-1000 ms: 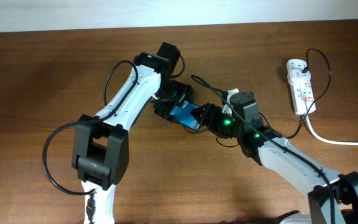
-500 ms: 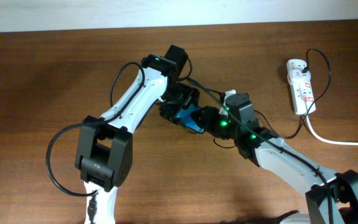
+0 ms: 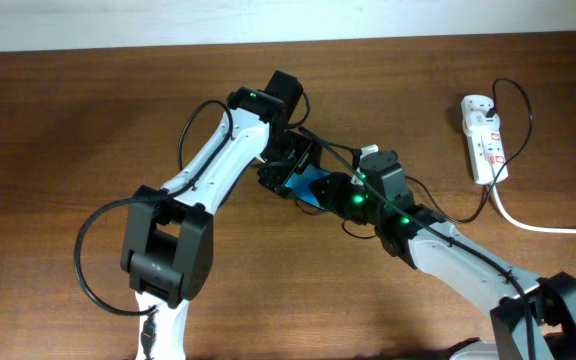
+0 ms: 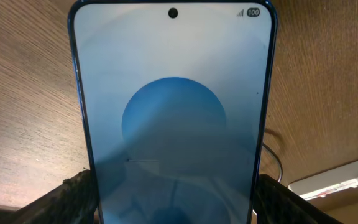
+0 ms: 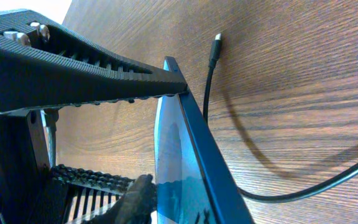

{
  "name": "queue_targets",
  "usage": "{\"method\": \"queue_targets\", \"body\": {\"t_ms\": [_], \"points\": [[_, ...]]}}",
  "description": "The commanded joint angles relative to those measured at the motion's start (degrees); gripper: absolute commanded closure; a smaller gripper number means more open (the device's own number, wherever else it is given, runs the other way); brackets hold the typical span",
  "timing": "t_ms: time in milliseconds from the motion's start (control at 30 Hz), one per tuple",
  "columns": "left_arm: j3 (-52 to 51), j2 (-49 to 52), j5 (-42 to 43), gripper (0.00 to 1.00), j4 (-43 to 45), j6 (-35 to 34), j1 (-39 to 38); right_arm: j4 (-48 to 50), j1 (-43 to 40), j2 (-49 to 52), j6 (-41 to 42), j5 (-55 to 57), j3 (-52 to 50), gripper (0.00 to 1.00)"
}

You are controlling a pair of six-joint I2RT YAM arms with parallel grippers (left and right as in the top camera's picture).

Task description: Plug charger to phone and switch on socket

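The phone [image 3: 311,187], blue screen lit, is held off the table at the centre between both grippers. My left gripper [image 3: 290,168] is shut on it; in the left wrist view the phone [image 4: 173,118] fills the frame with a jaw against each long edge. My right gripper [image 3: 336,190] is closing on it from the other side; its wrist view shows the phone [image 5: 194,155] edge-on between its fingers. The charger cable [image 5: 207,93] lies loose on the table, its small plug [image 5: 215,42] free beyond the phone's tip. The socket [image 3: 485,140] lies at the far right.
A thick white cord [image 3: 548,228] runs from the socket off the right edge. The thin black cable [image 3: 526,125] loops beside the socket and passes under my right arm. The socket also shows in the left wrist view [image 4: 347,183].
My left arm swung right and carried the phone toward my right gripper during the first half second. Since then both grippers and the phone have barely shifted.
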Motion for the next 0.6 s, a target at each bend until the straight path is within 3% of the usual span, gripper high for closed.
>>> {"method": "queue_targets", "body": {"t_ms": [0,567], "points": [[1.33,0.28,1.66,1.0,0.15,-0.79,-0.07,0.37,0.68,0.52,-0.42,0.24,0.96,0.73],[1.33,0.28,1.66,1.0,0.15,-0.79,-0.02,0.39,0.68,0.52,-0.39,0.24,0.96,0.85]]}}
